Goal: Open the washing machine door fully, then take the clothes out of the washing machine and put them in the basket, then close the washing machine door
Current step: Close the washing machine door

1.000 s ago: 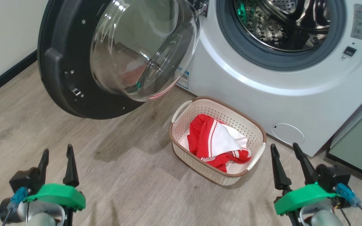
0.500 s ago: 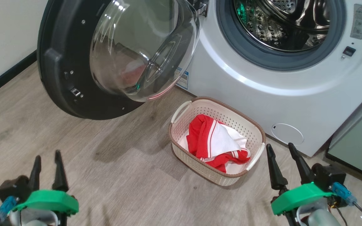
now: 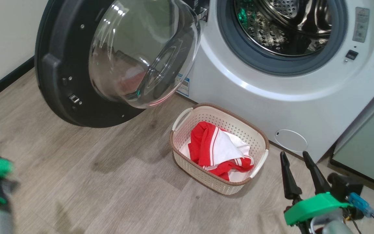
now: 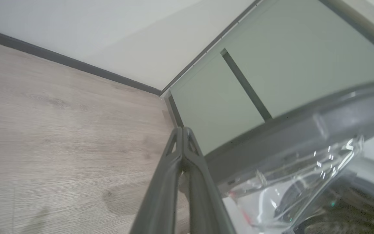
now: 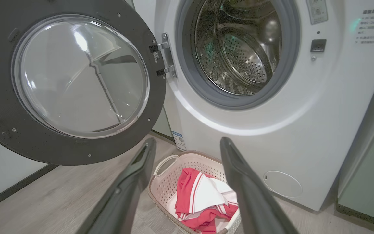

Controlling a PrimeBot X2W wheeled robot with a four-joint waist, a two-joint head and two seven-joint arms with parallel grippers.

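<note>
Door wide open, red-and-white clothes in the basket.
The washing machine door hangs left of the washing machine, its lower edge clear of the wood-look floor. The basket sits just in front of the machine, below the drum opening. The left gripper, fingers pressed together on nothing, is beside the door's outer edge. The right gripper, fingers spread and empty, hovers before the machine's lower front.

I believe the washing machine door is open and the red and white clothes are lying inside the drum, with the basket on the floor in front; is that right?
Not quite: the clothes lie in the basket, not inside the drum, as the head view shows. The washing machine door is open, and the basket stands on the floor in front.
</note>
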